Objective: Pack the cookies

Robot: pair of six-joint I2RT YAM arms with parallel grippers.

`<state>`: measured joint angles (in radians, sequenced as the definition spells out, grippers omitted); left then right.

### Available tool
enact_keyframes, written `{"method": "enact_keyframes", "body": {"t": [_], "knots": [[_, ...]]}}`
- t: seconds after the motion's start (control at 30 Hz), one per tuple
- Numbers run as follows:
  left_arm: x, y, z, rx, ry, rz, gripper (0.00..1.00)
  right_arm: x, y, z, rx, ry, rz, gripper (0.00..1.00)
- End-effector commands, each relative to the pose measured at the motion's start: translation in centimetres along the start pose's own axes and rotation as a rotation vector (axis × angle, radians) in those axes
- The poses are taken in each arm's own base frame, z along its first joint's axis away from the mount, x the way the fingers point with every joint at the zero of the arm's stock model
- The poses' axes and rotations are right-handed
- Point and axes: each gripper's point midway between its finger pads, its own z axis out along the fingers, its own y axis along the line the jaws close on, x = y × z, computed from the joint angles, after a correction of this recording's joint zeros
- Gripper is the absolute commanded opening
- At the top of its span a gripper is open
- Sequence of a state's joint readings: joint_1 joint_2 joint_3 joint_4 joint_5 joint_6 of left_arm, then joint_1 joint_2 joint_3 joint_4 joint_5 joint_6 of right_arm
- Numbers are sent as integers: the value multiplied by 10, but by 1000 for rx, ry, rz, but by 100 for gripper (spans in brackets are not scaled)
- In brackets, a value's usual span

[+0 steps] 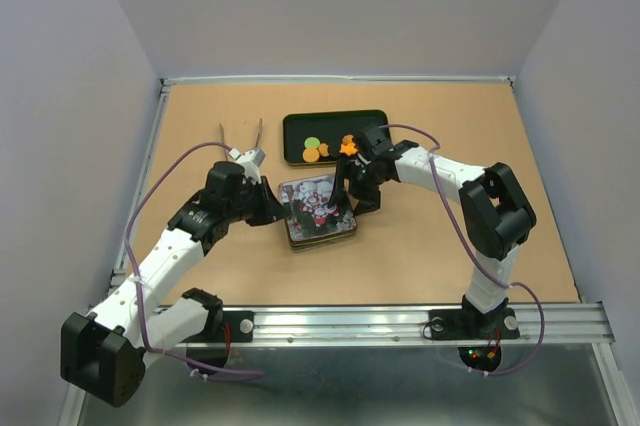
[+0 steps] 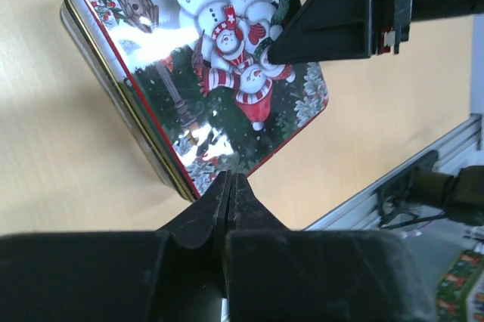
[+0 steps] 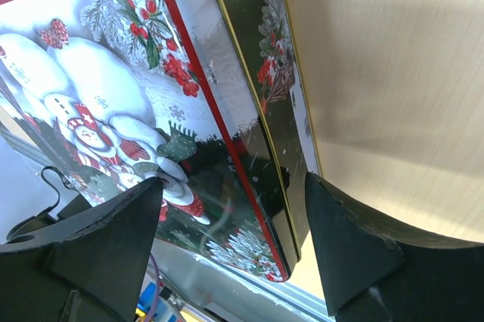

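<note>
The cookies (image 1: 318,150), orange ones and a green one, lie in a black tray (image 1: 366,129) at the back of the table. In front of it sits a closed tin with a snowman lid (image 1: 318,214) (image 2: 189,72) (image 3: 113,95). My left gripper (image 1: 280,213) (image 2: 230,178) is shut with nothing between its fingers, and its tips are at the tin's left edge. My right gripper (image 1: 361,198) (image 3: 234,216) is open astride the tin's right edge. One finger (image 3: 113,239) is over the lid and the other (image 3: 355,239) is outside the wall.
Metal tongs (image 1: 247,155) lie left of the tray, behind my left arm. A metal rail (image 1: 400,321) (image 2: 423,163) runs along the near table edge. Grey walls enclose the table on three sides.
</note>
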<state>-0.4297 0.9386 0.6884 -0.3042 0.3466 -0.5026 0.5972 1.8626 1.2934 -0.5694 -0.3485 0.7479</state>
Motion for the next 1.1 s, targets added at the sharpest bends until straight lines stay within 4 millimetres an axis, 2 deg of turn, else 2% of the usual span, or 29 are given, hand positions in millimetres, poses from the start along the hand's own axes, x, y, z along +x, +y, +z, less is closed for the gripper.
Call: {"method": "enact_keyframes", "body": {"t": [0.0,0.2,0.43,0.57,0.73,1.07], "knots": [[-8,-12,-7,32,-22,27,0,3,1,-11,24,-22,-39,81],[-4,-16,-3,47,-5,34,0,-4,7,-21,18,-60,-64,93],[8,-21,1,63,35,51,0,-9,5,-33,41,-106,-80,95],[11,-21,5,53,51,54,0,-13,12,-39,22,-122,-99,96],[8,-22,3,45,36,54,0,-14,23,-39,-16,-103,-114,96],[-2,-20,-4,11,-12,45,0,-15,31,-29,-45,-68,-112,93]]}}
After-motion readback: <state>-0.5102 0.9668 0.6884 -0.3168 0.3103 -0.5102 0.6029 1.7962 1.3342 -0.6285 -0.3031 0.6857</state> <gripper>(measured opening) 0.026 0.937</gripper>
